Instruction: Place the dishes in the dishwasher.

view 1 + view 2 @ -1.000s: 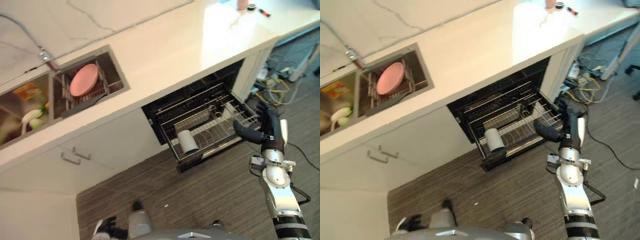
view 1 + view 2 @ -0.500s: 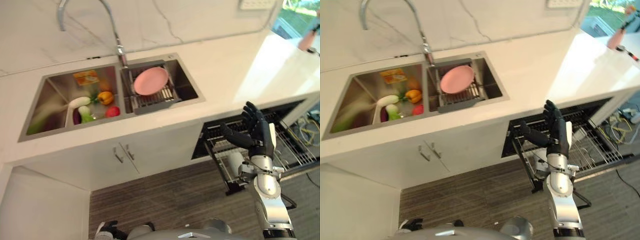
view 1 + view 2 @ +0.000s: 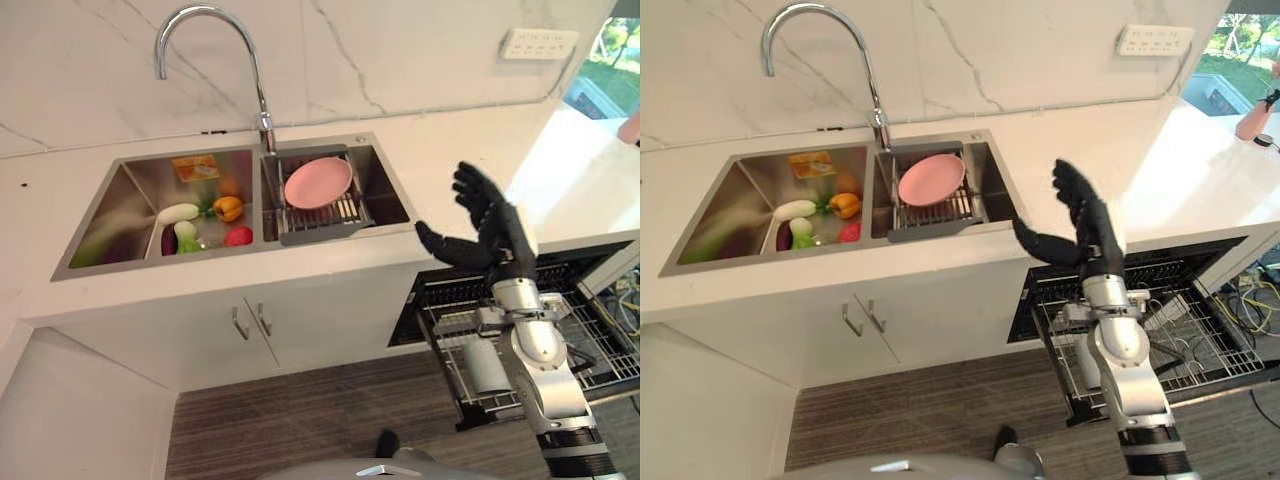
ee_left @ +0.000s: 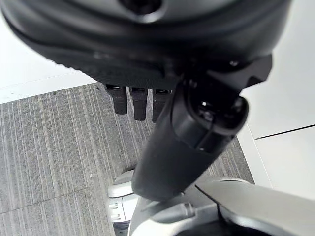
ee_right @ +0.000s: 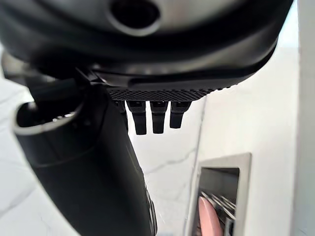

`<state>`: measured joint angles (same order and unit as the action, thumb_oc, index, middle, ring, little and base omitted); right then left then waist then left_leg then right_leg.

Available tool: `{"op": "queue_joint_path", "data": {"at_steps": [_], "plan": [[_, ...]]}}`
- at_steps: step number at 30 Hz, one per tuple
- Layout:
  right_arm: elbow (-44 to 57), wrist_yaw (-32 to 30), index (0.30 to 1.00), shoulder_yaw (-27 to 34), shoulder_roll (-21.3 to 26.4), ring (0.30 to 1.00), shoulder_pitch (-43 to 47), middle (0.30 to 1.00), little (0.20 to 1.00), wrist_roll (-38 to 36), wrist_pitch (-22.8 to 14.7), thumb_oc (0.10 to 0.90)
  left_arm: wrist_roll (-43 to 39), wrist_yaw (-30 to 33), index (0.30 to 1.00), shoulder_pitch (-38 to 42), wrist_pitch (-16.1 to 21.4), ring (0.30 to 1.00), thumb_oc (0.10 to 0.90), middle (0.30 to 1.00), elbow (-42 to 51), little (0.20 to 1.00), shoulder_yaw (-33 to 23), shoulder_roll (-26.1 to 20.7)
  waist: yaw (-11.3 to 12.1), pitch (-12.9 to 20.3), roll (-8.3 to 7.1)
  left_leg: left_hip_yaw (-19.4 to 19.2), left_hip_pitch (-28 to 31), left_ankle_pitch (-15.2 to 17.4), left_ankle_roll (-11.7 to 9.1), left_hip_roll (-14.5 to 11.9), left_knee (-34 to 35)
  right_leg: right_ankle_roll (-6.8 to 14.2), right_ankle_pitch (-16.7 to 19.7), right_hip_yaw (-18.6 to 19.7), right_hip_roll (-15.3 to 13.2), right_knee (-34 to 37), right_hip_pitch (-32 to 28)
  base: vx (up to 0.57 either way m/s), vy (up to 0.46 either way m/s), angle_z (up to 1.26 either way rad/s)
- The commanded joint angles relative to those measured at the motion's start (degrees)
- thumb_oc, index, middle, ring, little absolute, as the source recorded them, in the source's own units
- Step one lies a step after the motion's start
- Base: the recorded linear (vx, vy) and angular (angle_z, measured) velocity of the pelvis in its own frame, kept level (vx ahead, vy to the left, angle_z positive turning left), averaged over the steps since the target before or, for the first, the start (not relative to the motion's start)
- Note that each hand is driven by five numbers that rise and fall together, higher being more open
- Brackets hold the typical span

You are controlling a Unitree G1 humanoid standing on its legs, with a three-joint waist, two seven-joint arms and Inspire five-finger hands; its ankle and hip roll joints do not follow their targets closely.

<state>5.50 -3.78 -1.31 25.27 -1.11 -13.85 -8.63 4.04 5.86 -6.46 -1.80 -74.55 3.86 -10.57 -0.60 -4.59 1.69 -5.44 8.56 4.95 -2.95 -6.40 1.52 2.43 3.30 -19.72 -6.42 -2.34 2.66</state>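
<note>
Right hand [image 3: 490, 225] raised over the worktop [image 3: 470, 160] edge, fingers spread, empty, well apart from pink plate [image 3: 318, 182]. Plate leans in sink [image 3: 385, 180] rack [image 3: 330, 212]; vegetables [image 3: 205, 225] in the other basin. Dishwasher rack [image 3: 590, 350] holds a cup [image 3: 487, 366].

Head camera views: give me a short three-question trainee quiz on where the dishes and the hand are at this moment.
1. True or false: the pink plate stands in the sink rack.
2. The right hand is: A) open, holding nothing; B) shut on the plate.
3. Which white item lies in the pulled-out dishwasher rack?

Key: 1 true. 2 A. 3 the white cup.
</note>
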Motion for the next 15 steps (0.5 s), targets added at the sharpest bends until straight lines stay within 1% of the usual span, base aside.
{"op": "queue_joint_path", "data": {"at_steps": [1, 2, 3, 4, 5, 6, 7, 8, 9, 10, 11, 12, 13, 15], "plan": [[4.68, 1.13, 0.900, 3.65, 0.37, 0.900, 4.63, 0.900, 0.900, -2.79, -3.96, 0.800, -0.36, -0.86, 0.900, 2.49, 1.53, 0.900, 0.800, 0.900, -0.84, 0.900, 0.11, -1.40, 1.27, 0.77, -3.30, 0.71, -1.01, 2.80, -0.74, 0.34, -4.39, 6.21, -1.40, -0.86, -5.68, 3.84, -5.35, 0.10, -0.172, 0.15], [3.75, 1.40, 0.900, 3.60, 0.52, 0.900, 4.36, 0.900, 0.900, -2.96, -3.87, 0.800, -1.05, -0.73, 0.900, 2.52, 1.51, 0.900, 0.800, 0.900, -0.89, 0.900, -0.27, -1.37, 1.53, 0.84, -3.22, 0.88, -0.78, 2.79, -1.41, -0.60, -4.23, 5.87, -2.42, -1.36, -5.08, 3.50, -5.68, 0.12, -0.237, 0.29], [2.94, 1.61, 0.900, 3.51, 0.38, 0.900, 4.14, 0.900, 0.900, -3.14, -3.81, 0.800, -2.69, -0.48, 0.900, 2.64, 1.35, 0.900, 0.800, 0.900, -0.69, 0.900, -0.84, -1.40, 1.67, 0.63, -3.35, 1.62, -0.84, 2.45, -2.23, -1.93, -4.19, 5.07, -4.32, -1.67, -4.23, 1.92, -5.33, 0.09, -0.190, 0.33], [2.93, 1.61, 0.900, 3.53, 0.37, 0.900, 4.17, 0.900, 0.900, -3.14, -3.81, 0.800, -2.70, -0.47, 0.900, 2.67, 1.35, 0.900, 0.800, 0.900, -0.69, 0.900, -0.83, -1.42, 1.55, 0.76, -3.50, 1.75, -1.09, 2.21, -2.15, -1.74, -4.12, 5.08, -4.22, -1.78, -4.43, 1.93, -5.13, 0.11, -0.255, 0.41], [2.79, 1.75, 0.900, 3.66, 0.13, 0.900, 4.07, 0.900, 0.900, -3.39, -3.75, 0.800, -5.07, -0.29, 0.900, 2.58, 1.41, 0.900, 0.800, 0.900, -0.50, 0.900, -1.89, -1.73, 1.71, 0.05, -3.48, 2.40, -1.54, 2.86, -2.69, -3.14, -5.97, 3.69, -6.99, -1.28, -3.43, -2.02, -4.29, 0.08, -0.218, 0.28], [2.63, 1.68, 0.900, 3.72, -0.14, 0.900, 4.10, 0.900, 0.900, -3.57, -3.84, 0.800, -5.95, -0.17, 0.900, 2.43, 1.46, 0.900, 0.800, 0.900, -0.42, 0.900, -2.33, -1.87, 1.85, -0.50, -3.65, 2.74, -2.43, 2.93, -3.05, -3.44, -8.52, 2.97, -7.99, -1.14, -3.02, -2.95, -4.35, 0.08, -0.221, 0.25], [2.62, 1.68, 0.900, 3.72, -0.15, 0.900, 4.12, 0.900, 0.900, -3.57, -3.85, 0.800, -5.96, -0.18, 0.900, 2.43, 1.45, 0.900, 0.800, 0.900, -0.42, 0.900, -2.34, -1.88, 1.79, -0.47, -3.65, 2.82, -2.60, 3.04, -3.06, -3.47, -8.75, 2.95, -8.05, -1.19, -3.02, -3.03, -4.29, 0.05, -0.250, 0.20], [2.56, 1.15, 0.900, 3.95, -0.20, 0.900, 4.31, 0.900, 0.900, -2.95, -4.47, 0.800, -7.48, 0.79, 0.900, 2.20, 1.87, 0.900, 0.800, 0.900, -0.72, 0.900, -3.65, -2.36, 2.41, -2.01, -4.06, 3.52, -7.19, 0.08, -4.27, -4.21, -19.47, 1.58, -9.05, -1.42, -2.29, -2.93, -5.50, 0.02, -0.168, 0.15], [2.55, 1.14, 0.900, 3.94, -0.21, 0.900, 4.34, 0.900, 0.900, -2.94, -4.48, 0.800, -7.48, 0.79, 0.900, 2.23, 1.87, 0.900, 0.800, 0.900, -0.73, 0.900, -3.66, -2.37, 2.26, -1.93, -3.98, 3.74, -7.61, 0.29, -4.29, -4.30, -19.97, 1.55, -9.06, -1.58, -2.20, -2.94, -5.41, 0.03, -0.267, 0.21], [3.06, 0.63, 0.900, 4.44, 0.09, 0.900, 4.00, 0.900, 0.900, -2.20, -4.72, 0.800, -8.29, 1.71, 0.900, 1.99, 2.05, 0.900, 0.800, 0.900, -0.91, 0.900, -4.68, -2.39, 2.72, -3.48, -4.37, 2.25, -12.18, -2.24, -4.00, -4.58, -28.48, 0.76, -9.52, -2.84, -2.17, -2.05, -7.09, 0.01, -0.130, 0.13], [3.09, 0.26, 0.900, 4.77, 0.19, 0.900, 3.90, 0.900, 0.900, -1.55, -4.72, 0.800, -8.28, 1.80, 0.900, 1.96, 2.07, 0.900, 0.800, 0.900, -0.94, 0.900, -4.89, -2.31, 2.76, -3.71, -4.46, 0.19, -14.05, -2.81, -3.73, -4.55, -29.72, 0.66, -9.53, -3.78, -2.16, -1.24, -7.89, 0.11, -0.157, 0.20], [3.08, -0.02, 0.900, 5.00, 0.18, 0.900, 3.64, 0.900, 0.900, -0.89, -4.68, 0.800, -7.99, 1.85, 0.900, 1.66, 2.09, 0.900, 0.800, 0.900, -1.19, 0.900, -5.08, -2.25, 2.82, -3.45, -4.29, -1.81, -14.87, -1.34, -4.17, -4.92, -28.86, 1.20, -10.39, -3.92, -1.62, -0.20, -9.11, 0.11, -0.055, 0.23], [3.10, -0.03, 0.900, 5.00, 0.16, 0.900, 3.59, 0.900, 0.900, -0.86, -4.67, 0.800, -7.98, 1.86, 0.900, 1.64, 2.10, 0.900, 0.800, 0.900, -1.19, 0.900, -5.07, -2.26, 2.86, -3.36, -4.33, -1.87, -14.90, -1.35, -4.12, -4.88, -28.82, 1.23, -10.31, -3.90, -1.65, -0.09, -9.09, 0.13, -0.005, 0.32], [3.10, -0.77, 0.900, 5.43, 0.46, 0.900, 3.42, 0.900, 0.900, 0.88, -4.67, 0.800, -7.05, 1.72, 0.900, 1.10, 2.32, 0.900, 0.800, 0.900, -1.57, 0.900, -5.13, -2.07, 3.26, -3.10, -4.33, -3.66, -16.48, -0.19, -3.81, -3.55, -25.33, 1.78, -9.89, -3.88, -2.10, 1.36, -9.64, 0.08, 0.078, 0.18]]}}
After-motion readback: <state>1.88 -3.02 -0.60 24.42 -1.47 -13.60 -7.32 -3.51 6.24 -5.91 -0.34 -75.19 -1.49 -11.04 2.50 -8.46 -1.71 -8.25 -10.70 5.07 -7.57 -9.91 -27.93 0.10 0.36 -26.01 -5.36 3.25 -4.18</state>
